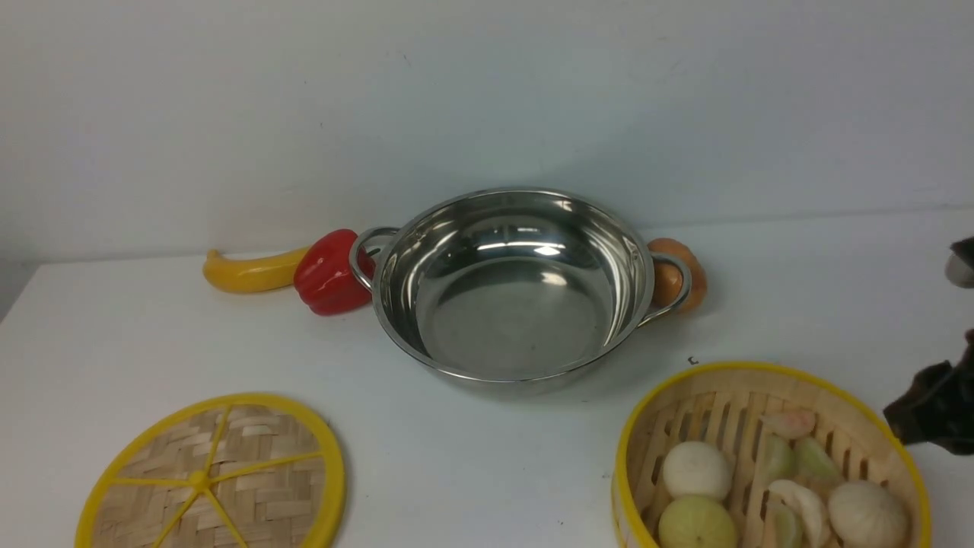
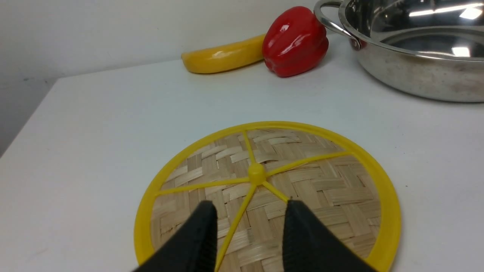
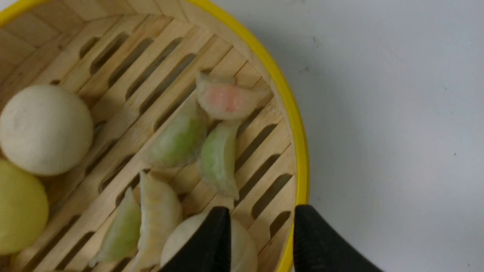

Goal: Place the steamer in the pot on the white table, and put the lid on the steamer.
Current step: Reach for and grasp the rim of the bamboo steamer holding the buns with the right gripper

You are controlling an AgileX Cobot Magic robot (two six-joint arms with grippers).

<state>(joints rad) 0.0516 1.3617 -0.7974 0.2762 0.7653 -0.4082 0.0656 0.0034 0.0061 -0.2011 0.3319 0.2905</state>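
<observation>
The work surface is the white table [image 1: 472, 464], flat and matte with a few small dark specks, set against a plain pale wall.

**Task status.** No step is complete.
- The pot [image 1: 514, 304] stands empty at the centre rear of the table.
- The steamer [image 1: 715, 415] sits on the table at the near right, well apart from the pot.
- The lid [image 1: 217, 476] lies flat at the near left, apart from both.
- Remaining steps: put the steamer in the pot, then put the lid on the steamer.

**Tool state.**
- Left gripper [image 2: 249, 206]: jaws moderately apart, holding nothing, held back short of the lid and pointing nearly level.
- Right gripper [image 3: 261, 209]: jaws apart and empty, nearing the steamer's yellow rim from above. It has not yet reached the rim.

**Materials and shapes.**
- Pot: polished stainless steel, wide and shallow, mirror-bright, with two looped side handles.
- Steamer: round bamboo basket with a slatted base and a yellow rim. It holds smooth round buns [image 1: 696, 469] and crescent dumplings [image 3: 217, 160].
- Lid: a woven bamboo disc with a thick yellow rim and yellow spokes meeting at a hub.

A glossy red pepper [image 1: 329, 272] and a yellow fruit [image 1: 247, 272] lie beside the pot's left handle. A brown rounded item [image 1: 677, 274] lies at its right handle.
</observation>
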